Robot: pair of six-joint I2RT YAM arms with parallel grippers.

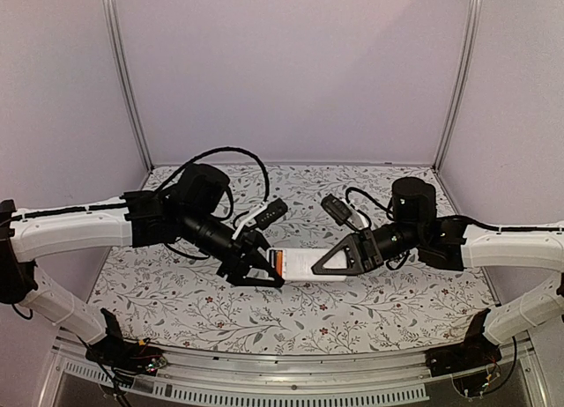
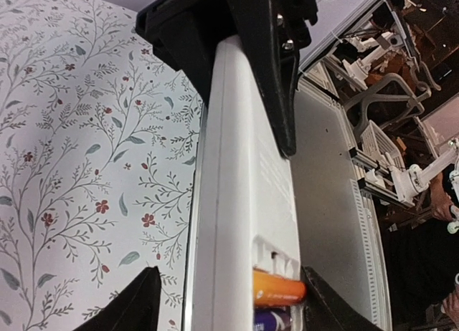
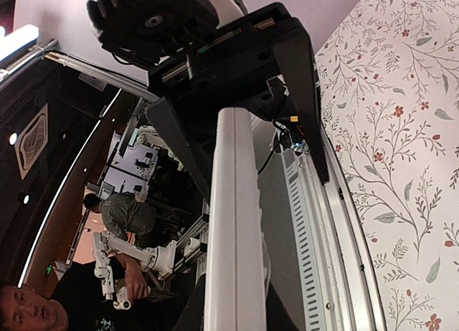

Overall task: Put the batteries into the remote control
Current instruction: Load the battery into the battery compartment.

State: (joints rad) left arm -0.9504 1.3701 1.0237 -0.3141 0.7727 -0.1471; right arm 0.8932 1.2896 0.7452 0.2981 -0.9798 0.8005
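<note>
The remote control [image 1: 304, 264] hangs above the table between both grippers, white back showing. My right gripper [image 1: 339, 259] is shut on its right end; in the right wrist view the white remote [image 3: 237, 238] runs up between the fingers [image 3: 237, 324]. My left gripper [image 1: 260, 270] straddles the left end with its jaws apart. In the left wrist view [image 2: 229, 313] one finger [image 2: 323, 309] touches the remote [image 2: 244, 202] and the other stands clear. The orange battery [image 2: 278, 288] and the dark battery [image 2: 271, 320] lie in the open compartment.
The floral tablecloth [image 1: 176, 292] lies under the arms. A metal rail [image 1: 291, 365] runs along the near edge. Grey walls and corner posts [image 1: 128, 81] close in the back and sides. Cables loop over both wrists.
</note>
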